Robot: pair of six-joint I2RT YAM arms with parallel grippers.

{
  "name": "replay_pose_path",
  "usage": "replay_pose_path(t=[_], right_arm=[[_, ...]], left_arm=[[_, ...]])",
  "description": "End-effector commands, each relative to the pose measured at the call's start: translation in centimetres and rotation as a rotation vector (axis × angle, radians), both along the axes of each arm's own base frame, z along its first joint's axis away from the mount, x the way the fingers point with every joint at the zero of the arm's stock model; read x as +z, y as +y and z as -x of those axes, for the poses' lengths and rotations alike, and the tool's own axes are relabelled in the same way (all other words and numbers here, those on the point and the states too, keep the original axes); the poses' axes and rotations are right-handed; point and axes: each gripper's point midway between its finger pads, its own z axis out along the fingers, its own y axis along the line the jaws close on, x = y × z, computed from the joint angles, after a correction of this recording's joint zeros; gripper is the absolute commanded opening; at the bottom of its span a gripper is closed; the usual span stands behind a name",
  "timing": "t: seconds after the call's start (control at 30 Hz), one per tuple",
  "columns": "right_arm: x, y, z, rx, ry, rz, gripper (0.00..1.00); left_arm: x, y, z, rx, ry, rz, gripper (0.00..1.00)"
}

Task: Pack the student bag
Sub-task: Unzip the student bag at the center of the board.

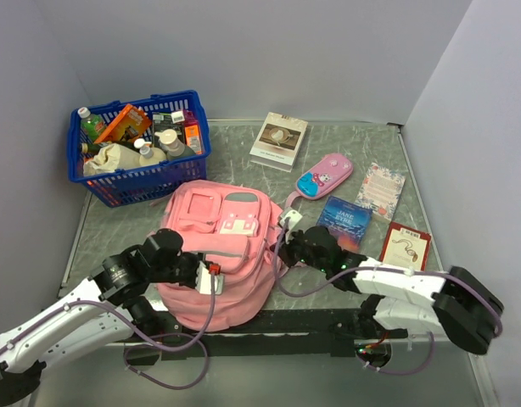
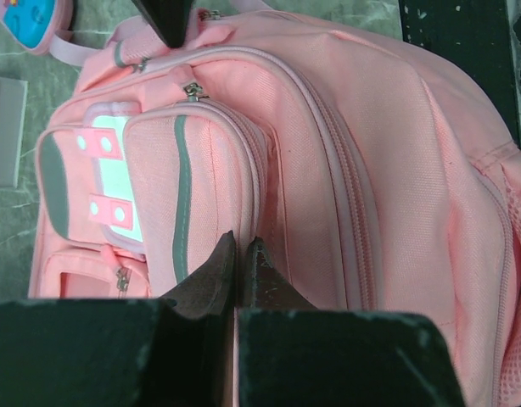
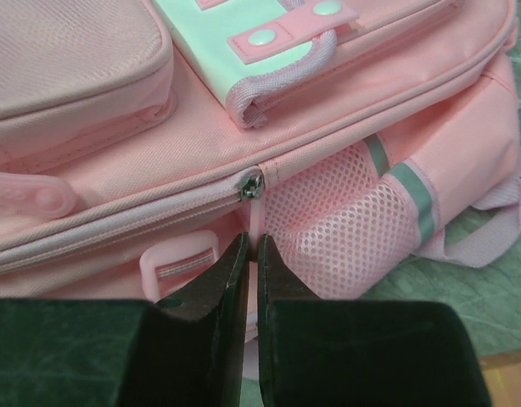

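A large pink backpack (image 1: pixel 218 246) of soft woven fabric lies flat on the marbled grey table (image 1: pixel 243 153), filling the space between the two pincers. The left pincer (image 1: pixel 211 280) touches the bag's near left side. Its dark tapered fingers (image 2: pixel 222 271) are pressed together with only a pink sliver between them; it cannot be told whether they hold fabric. The right pincer (image 1: pixel 284 248) meets the bag's right edge, clamped together on a thin pink pull strip (image 3: pixel 259 222) hanging from a metal zip slider (image 3: pixel 250 185). Just to its side is a netted mesh pocket (image 3: pixel 337 220) crossed by a grey stripe.

Beyond the left pincer stands a blue plastic basket (image 1: pixel 116 191), packed full and close to the wall. Beyond the right pincer lie a rounded pink-and-blue pencil case (image 1: pixel 325 176) and flat books (image 1: pixel 278 140), with bare table between them.
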Motion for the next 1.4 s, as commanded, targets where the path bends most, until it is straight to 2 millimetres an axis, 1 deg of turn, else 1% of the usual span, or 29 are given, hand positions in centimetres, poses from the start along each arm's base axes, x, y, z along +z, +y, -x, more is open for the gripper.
replay_pose_path(t=[0.0, 0.03, 0.07, 0.17, 0.27, 0.3, 0.37, 0.5, 0.57, 0.63, 0.67, 0.7, 0.77, 0.8, 0.83, 0.97, 1.0, 1.07, 1.1, 1.13, 1.17, 1.2, 1.27, 1.3, 1.33, 1.37], right_arm=[[5.3, 0.3, 0.8, 0.020, -0.073, -0.108, 0.00], [5.5, 0.3, 1.3, 0.031, -0.071, -0.111, 0.00], [6.2, 0.2, 1.6, 0.034, -0.078, -0.123, 0.00], [6.7, 0.4, 2.9, 0.053, -0.062, -0.117, 0.00], [6.0, 0.6, 4.2, 0.067, -0.032, -0.104, 0.00], [5.8, 0.7, 4.5, 0.071, -0.017, -0.105, 0.00], [5.0, 0.7, 4.8, 0.063, 0.001, -0.093, 0.00], [4.6, 1.5, 6.1, 0.076, 0.037, -0.098, 0.00], [4.5, 1.8, 6.4, 0.078, 0.048, -0.096, 0.00], [4.4, 2.0, 7.1, 0.086, 0.071, -0.103, 0.00], [4.0, 2.0, 7.4, 0.089, 0.083, -0.097, 0.00], [3.7, 2.0, 7.7, 0.086, 0.098, -0.099, 0.00], [3.1, 2.1, 8.4, 0.094, 0.117, -0.098, 0.00], [3.2, 2.3, 8.6, 0.095, 0.127, -0.112, 0.00], [3.3, 2.6, 9.1, 0.110, 0.132, -0.120, 0.00], [4.5, 3.8, 9.8, 0.144, 0.132, -0.138, 0.00], [3.9, 3.4, 9.8, 0.134, 0.128, -0.100, 0.00], [3.8, 2.4, 8.8, 0.071, 0.106, -0.060, 0.00], [3.9, 1.3, 7.3, -0.015, 0.060, -0.039, 0.00], [4.0, 0.5, 6.6, -0.053, 0.036, -0.027, 0.17], [4.8, -0.2, 5.8, -0.095, 0.006, -0.045, 0.43], [5.0, -1.3, 4.4, -0.162, -0.021, -0.041, 0.66], [5.9, -2.2, 3.3, -0.192, -0.033, -0.062, 0.74], [5.9, -3.1, 2.3, -0.217, -0.032, -0.064, 0.90], [5.6, -3.8, 2.1, -0.235, -0.026, -0.052, 1.00], [5.4, -4.3, 1.7, -0.253, -0.022, -0.047, 1.00]], left_arm=[[0.8, -0.2, -3.1, 0.072, -0.130, 0.015, 0.01], [0.2, -0.4, -3.1, 0.067, -0.122, 0.011, 0.01], [-0.1, -0.5, -3.2, 0.068, -0.120, 0.008, 0.01], [-0.4, -1.2, -3.6, 0.070, -0.107, 0.013, 0.01], [-0.1, -1.9, -4.3, 0.102, -0.075, 0.016, 0.01], [-0.3, -2.1, -4.4, 0.111, -0.056, 0.008, 0.01], [0.3, -2.4, -4.9, 0.132, -0.056, 0.026, 0.01], [1.2, -3.2, -5.0, 0.147, -0.032, 0.083, 0.01], [1.8, -3.7, -5.4, 0.169, -0.031, 0.122, 0.01], [2.1, -3.8, -6.0, 0.221, -0.016, 0.142, 0.01], [2.3, -3.8, -6.3, 0.238, -0.016, 0.151, 0.01], [2.9, -3.9, -6.7, 0.280, -0.012, 0.182, 0.01], [3.5, -3.9, -7.0, 0.307, -0.011, 0.216, 0.01], [4.0, -4.1, -7.1, 0.315, -0.009, 0.242, 0.01], [3.8, -4.1, -7.2, 0.326, -0.006, 0.243, 0.01], [3.6, -4.2, -7.6, 0.351, -0.003, 0.254, 0.01], [3.6, -4.0, -7.6, 0.343, -0.013, 0.247, 0.01], [2.9, -3.7, -6.9, 0.317, -0.002, 0.207, 0.01], [2.8, -3.3, -6.7, 0.307, -0.017, 0.193, 0.01], [2.1, -2.9, -6.4, 0.295, -0.017, 0.162, 0.01], [1.1, -2.3, -5.7, 0.276, -0.007, 0.116, 0.01], [0.7, -1.6, -5.4, 0.258, -0.032, 0.093, 0.01], [0.4, -0.6, -5.1, 0.263, -0.055, 0.069, 0.01], [0.9, -0.1, -5.0, 0.255, -0.091, 0.074, 0.01], [1.2, 0.3, -4.9, 0.255, -0.105, 0.071, 0.01], [0.5, 1.2, -4.4, 0.252, -0.098, 0.028, 0.01]])
